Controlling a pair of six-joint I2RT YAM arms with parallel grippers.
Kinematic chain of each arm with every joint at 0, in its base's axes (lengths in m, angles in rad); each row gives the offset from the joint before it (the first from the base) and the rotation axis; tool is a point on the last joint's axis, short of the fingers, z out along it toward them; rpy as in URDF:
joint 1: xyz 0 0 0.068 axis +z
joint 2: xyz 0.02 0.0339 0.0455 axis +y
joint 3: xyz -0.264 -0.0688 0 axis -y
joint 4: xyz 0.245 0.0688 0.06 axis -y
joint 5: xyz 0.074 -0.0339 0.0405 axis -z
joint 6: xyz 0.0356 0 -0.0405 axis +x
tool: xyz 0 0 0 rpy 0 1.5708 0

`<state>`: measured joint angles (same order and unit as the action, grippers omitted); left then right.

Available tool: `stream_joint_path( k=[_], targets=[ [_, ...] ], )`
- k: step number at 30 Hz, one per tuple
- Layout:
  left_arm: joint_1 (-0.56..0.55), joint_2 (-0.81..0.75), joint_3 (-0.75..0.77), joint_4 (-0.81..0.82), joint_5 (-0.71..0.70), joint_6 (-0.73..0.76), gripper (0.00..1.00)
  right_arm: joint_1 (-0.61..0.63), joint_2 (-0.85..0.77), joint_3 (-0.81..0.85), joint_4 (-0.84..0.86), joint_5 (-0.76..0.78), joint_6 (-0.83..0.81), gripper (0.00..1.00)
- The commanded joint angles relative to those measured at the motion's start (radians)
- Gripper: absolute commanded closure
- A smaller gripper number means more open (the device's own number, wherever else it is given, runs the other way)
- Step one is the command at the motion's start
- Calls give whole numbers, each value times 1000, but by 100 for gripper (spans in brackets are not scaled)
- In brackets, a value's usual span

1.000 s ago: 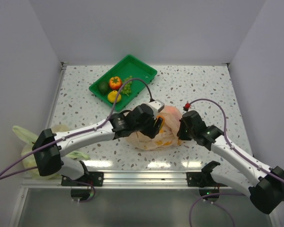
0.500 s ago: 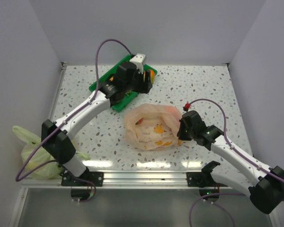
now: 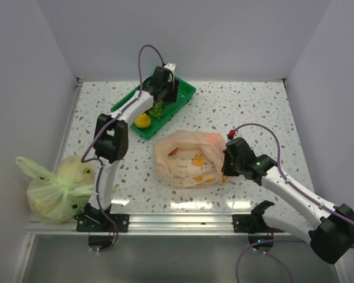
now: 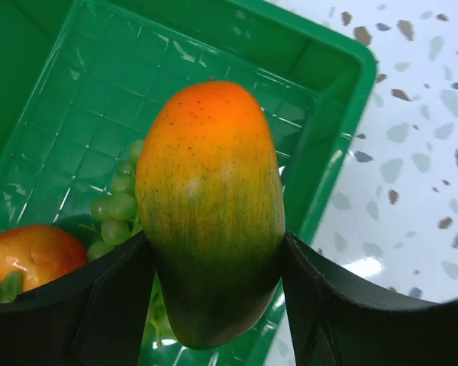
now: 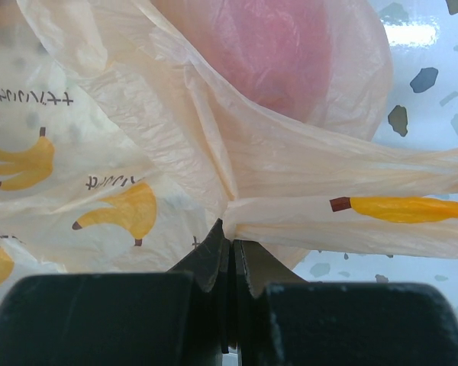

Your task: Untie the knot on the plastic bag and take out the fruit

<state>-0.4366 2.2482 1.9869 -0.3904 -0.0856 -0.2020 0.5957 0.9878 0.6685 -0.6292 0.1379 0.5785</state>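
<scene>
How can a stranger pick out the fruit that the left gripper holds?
Find the green tray at the far side of the table. Over it the left gripper holds an oval fruit, orange fading to green, bigger than the grapes.

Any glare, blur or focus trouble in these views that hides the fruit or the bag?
Top external: sharp, glare streaks on the table near its front edge, clear of the plastic bag. Left wrist: the mango in the left claw is crisp, one glare patch on the table lower right. Right wrist: bag film in focus, the right claw dark and featureless, glare top right.
</scene>
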Motion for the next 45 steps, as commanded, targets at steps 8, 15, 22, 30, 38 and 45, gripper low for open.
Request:
stream_joint_path(
  k=[8, 15, 22, 30, 38, 45],
  targets=[
    [35, 25, 67, 42, 6, 58, 0, 6, 17, 52, -17, -9, -34, 100],
    [29, -240, -204, 73, 6, -2, 0, 6, 20, 62, -3, -3, -40, 100],
    [-80, -545, -459, 13, -86, -60, 2, 6, 23, 71, 11, 9, -54, 100],
    [-342, -782, -648, -140, -178, -108, 3, 6, 34, 86, 40, 16, -62, 100],
    [-614, -759, -643, -266, -336, -188, 13, 6, 31, 62, 65, 12, -51, 100],
    [-623, -613, -645, -265, -370, -169, 32, 6, 9, 52, 57, 11, -46, 100]
  ],
)
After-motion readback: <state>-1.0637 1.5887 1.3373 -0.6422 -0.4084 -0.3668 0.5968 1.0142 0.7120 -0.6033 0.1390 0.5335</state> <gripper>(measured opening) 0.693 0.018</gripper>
